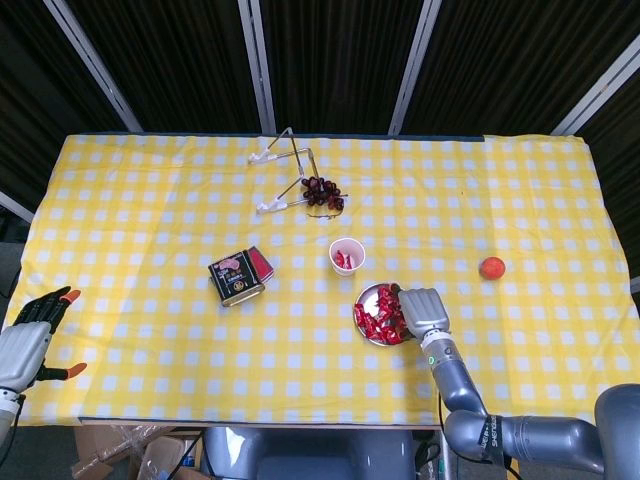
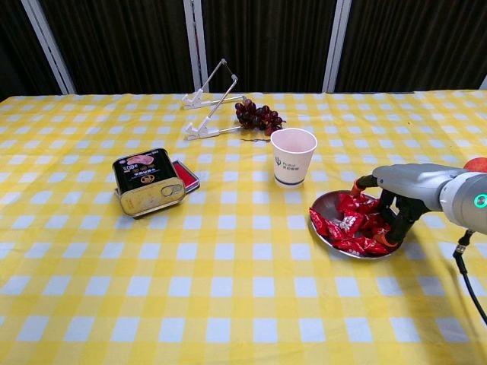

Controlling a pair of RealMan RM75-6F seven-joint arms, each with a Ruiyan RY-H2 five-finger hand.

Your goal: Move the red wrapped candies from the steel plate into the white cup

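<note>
The steel plate (image 1: 365, 297) (image 2: 323, 204) lies right of the table's middle, heaped with red wrapped candies (image 1: 373, 316) (image 2: 348, 225). Just behind it stands the white cup (image 1: 346, 256) (image 2: 293, 156); the head view shows a red candy inside. My right hand (image 1: 421, 309) (image 2: 405, 187) is low over the plate's right side. Its fingers (image 2: 390, 226) reach down into the pile and touch candies, with the thumb apart at the plate's near right side; no candy is lifted. My left hand (image 1: 29, 340) hangs off the table's front left corner, fingers spread and holding nothing, and only the head view shows it.
A closed tin can (image 1: 236, 278) (image 2: 148, 182) sits left of the cup. Dark grapes (image 1: 322, 192) (image 2: 259, 116) and a white folding stand (image 1: 280, 170) (image 2: 209, 103) lie behind it. An orange fruit (image 1: 491, 268) (image 2: 478, 163) rests far right.
</note>
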